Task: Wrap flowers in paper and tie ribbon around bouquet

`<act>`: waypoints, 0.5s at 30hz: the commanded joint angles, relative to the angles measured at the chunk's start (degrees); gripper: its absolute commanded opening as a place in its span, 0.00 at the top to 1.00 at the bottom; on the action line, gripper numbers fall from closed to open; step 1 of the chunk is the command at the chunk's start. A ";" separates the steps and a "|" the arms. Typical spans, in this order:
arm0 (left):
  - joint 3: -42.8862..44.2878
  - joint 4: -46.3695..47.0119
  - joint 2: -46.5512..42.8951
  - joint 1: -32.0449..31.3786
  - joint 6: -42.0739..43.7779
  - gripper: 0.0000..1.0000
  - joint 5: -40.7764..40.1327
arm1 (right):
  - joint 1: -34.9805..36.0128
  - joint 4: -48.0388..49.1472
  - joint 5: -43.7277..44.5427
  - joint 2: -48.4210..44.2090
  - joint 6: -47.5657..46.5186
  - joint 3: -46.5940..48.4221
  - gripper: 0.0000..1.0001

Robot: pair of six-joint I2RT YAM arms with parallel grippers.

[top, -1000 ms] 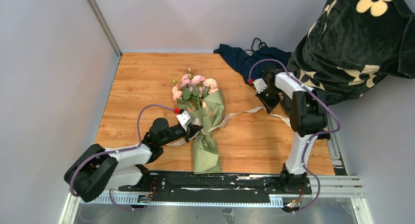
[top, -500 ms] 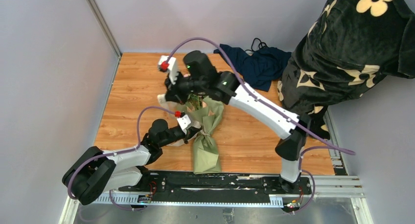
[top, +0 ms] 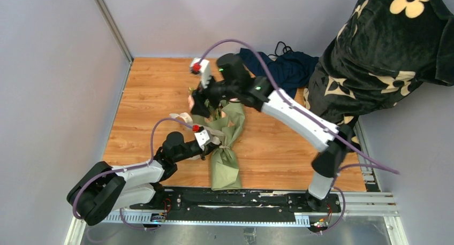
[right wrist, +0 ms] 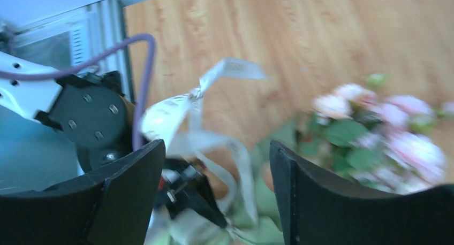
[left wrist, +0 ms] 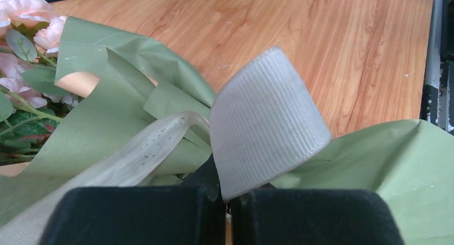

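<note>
Wood-grain tabletop [top: 155, 95] across the middle of the overhead view, pale orange planks running left to right. At 1 o'clock on its far edge, a crumpled dark navy cloth [top: 289, 68], partly hidden. Just behind that, at 12 to 1 o'clock, loops of thin black cable [top: 281, 46]. At 2 o'clock, a big heap of black plush fabric with cream flower prints [top: 391, 47], draped over the table's far right corner and pressed against the navy cloth. Grey walls [top: 53, 95] at 9 and 12 o'clock, with an aluminium post [top: 110, 23] slanting at 11. At 6 o'clock, a black mounting rail [top: 241, 197], then bare metal sheet [top: 241, 231]. At 4 o'clock, silver slotted rails [top: 369, 165].
</note>
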 commanded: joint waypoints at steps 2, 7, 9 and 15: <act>-1.05 0.85 -1.15 -0.62 0.29 1.00 -0.13 | -6.49 9.11 -0.15 -17.07 -6.93 -14.44 0.20; -1.01 0.85 -2.03 -0.63 -0.45 1.00 -1.35 | -8.05 3.04 -9.61 -24.91 -20.13 -24.98 0.24; -1.21 0.85 -2.21 -0.62 -0.88 1.00 -2.09 | -8.07 7.00 -16.27 -30.01 -30.25 -36.51 0.23; -1.80 0.84 -2.15 -0.62 -0.13 1.00 -0.88 | -8.26 33.20 -27.62 -33.79 -49.94 -60.69 0.14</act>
